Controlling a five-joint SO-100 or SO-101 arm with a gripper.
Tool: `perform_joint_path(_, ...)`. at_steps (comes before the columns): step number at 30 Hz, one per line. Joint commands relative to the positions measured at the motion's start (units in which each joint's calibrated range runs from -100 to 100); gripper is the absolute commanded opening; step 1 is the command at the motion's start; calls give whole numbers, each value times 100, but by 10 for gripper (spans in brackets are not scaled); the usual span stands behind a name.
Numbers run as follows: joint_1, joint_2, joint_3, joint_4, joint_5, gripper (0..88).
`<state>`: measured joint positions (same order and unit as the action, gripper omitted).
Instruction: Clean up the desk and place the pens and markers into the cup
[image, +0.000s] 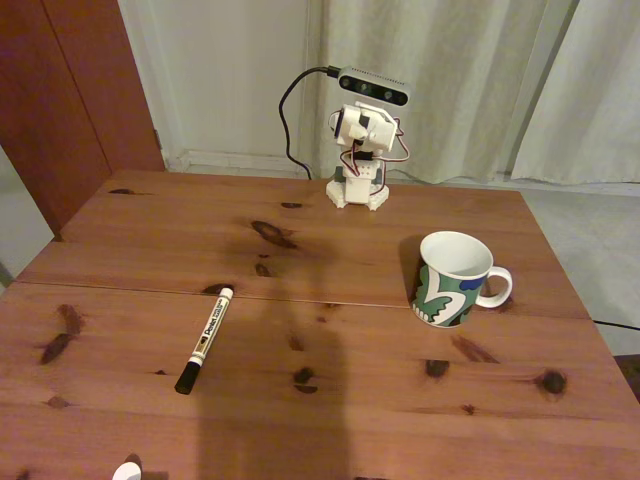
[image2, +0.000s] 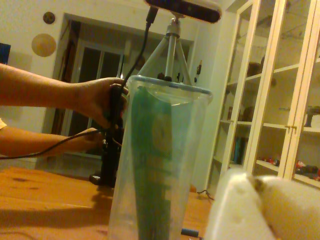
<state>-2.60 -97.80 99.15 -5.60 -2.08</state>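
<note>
In the fixed view your arm sits folded upright at the far edge of the desk, a camera bar above it, well apart from everything it must reach, so this reads as a rest pose w/ the task not yet begun. The marker lies flat on the near-left boards, black cap toward you, white end just over the seam. The cup stands upright on the right, handle to the right, mouth open and free to take the pen. Marker and cup are well apart. In the other view a clear container w/ a green strip stands close to the lens; you can't tell how wide the gripper stands, and nothing seems held. Behind it a hand grips a dark upright handle, prob. the leader arm that steers this one.
</note>
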Motion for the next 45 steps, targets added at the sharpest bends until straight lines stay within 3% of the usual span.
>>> perform_joint_path(1,731,-55,40,470,-39,9)
perform_joint_path(16,787,-22,4,581,-49,9)
perform_joint_path(25,1069,193,-2025,3799,9,9)
perform_joint_path(29,1028,1087,-2873,4315,9,9)
perform_joint_path(45,1213,6888,-6299,4358,9,9)
